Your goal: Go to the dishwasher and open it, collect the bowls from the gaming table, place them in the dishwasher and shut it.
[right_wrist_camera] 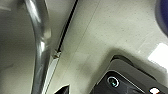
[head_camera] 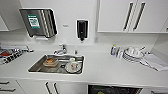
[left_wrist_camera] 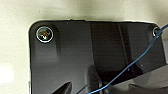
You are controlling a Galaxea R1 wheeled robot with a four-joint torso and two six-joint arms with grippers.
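Head cam faces a white kitchen counter (head_camera: 105,67) with a stainless-steel inset sink (head_camera: 37,65) at centre-left. In the sink: a round bowl with an orange-brown item (head_camera: 50,61), and a white plate carrying a cup (head_camera: 73,66). A chrome tap (head_camera: 62,49) stands behind the basin. On the wall: a steel paper-towel dispenser with a green label (head_camera: 38,22) and a black soap dispenser (head_camera: 82,29). White upper cabinets with long bar handles (head_camera: 130,16) hang at right. On the counter at right: stacked white plates and dishes (head_camera: 132,54), just beside them a cloth (head_camera: 155,62).

The dishwasher (head_camera: 113,89) sits under the counter right of the sink; dark opening visible at the frame's lower edge, with something greenish inside, too blurred to identify.

Right wrist cam: a curved chrome bar handle (right_wrist_camera: 41,50) against a pale cabinet front. Left wrist cam: speckled pale surface, thin blue cable (left_wrist_camera: 135,65).

Left and right pincers: can't tell whether spread or pressed together.
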